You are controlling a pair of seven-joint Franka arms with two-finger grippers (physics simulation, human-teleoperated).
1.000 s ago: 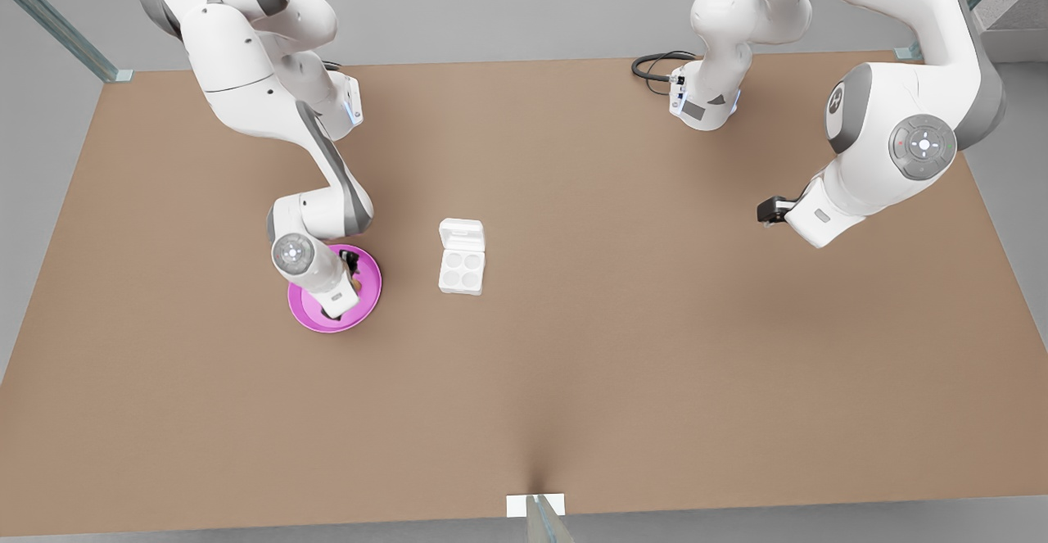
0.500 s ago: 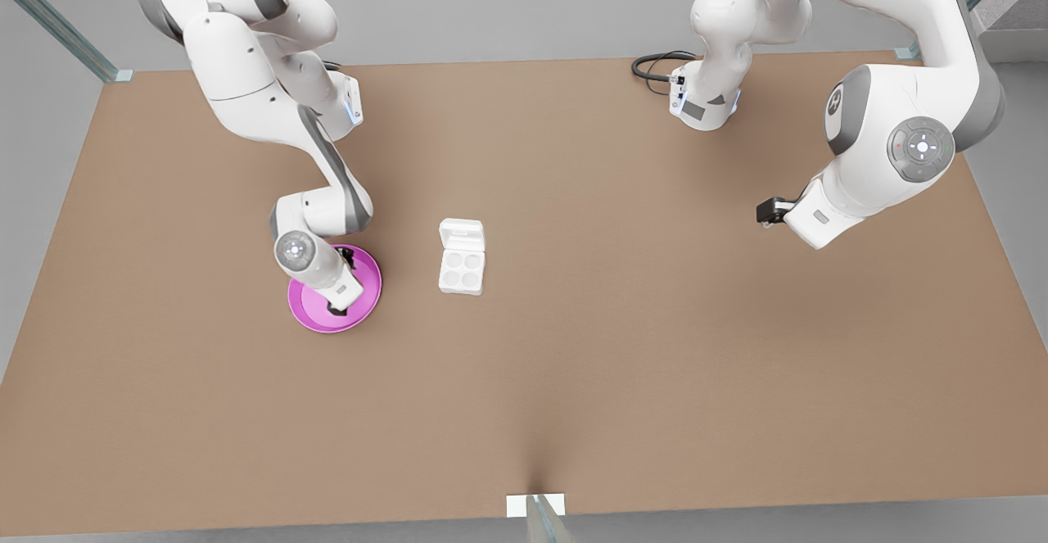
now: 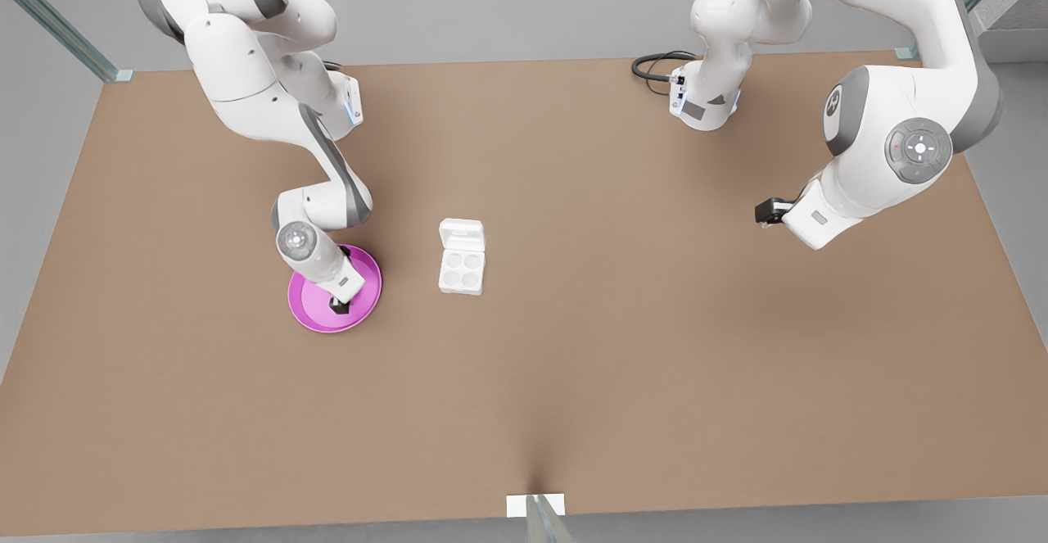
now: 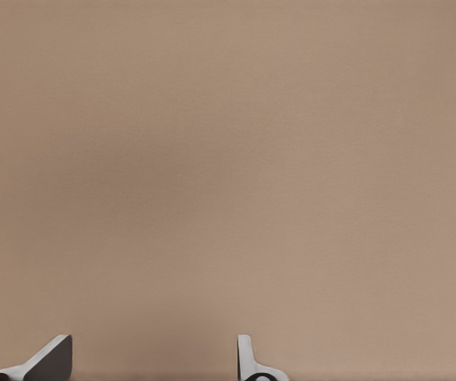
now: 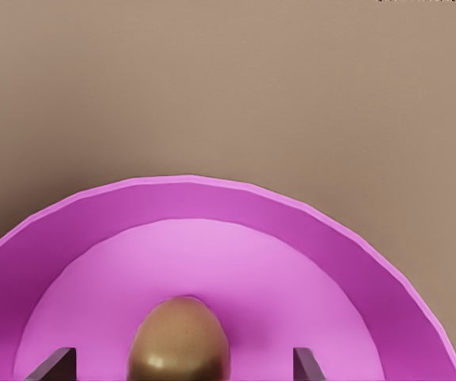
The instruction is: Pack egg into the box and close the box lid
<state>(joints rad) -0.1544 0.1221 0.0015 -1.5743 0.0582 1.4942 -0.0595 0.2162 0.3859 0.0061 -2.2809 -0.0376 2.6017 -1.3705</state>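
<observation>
In the right wrist view the egg (image 5: 179, 340) sits in the well of the pink plate (image 5: 93, 230), between the right gripper's (image 5: 183, 367) jaws, which stand apart on either side without touching it. In the front view that gripper (image 3: 339, 305) hangs over the plate (image 3: 364, 269) at about eight o'clock from the bench (image 3: 573, 379) centre. Just beside the plate, toward three o'clock, lies the box (image 3: 461, 271), its four cups bare and the box lid (image 3: 462, 235) folded back at twelve o'clock. Well apart, near two o'clock, the left gripper (image 3: 763, 214) waits above bare bench, jaws spread wide (image 4: 152, 359).
</observation>
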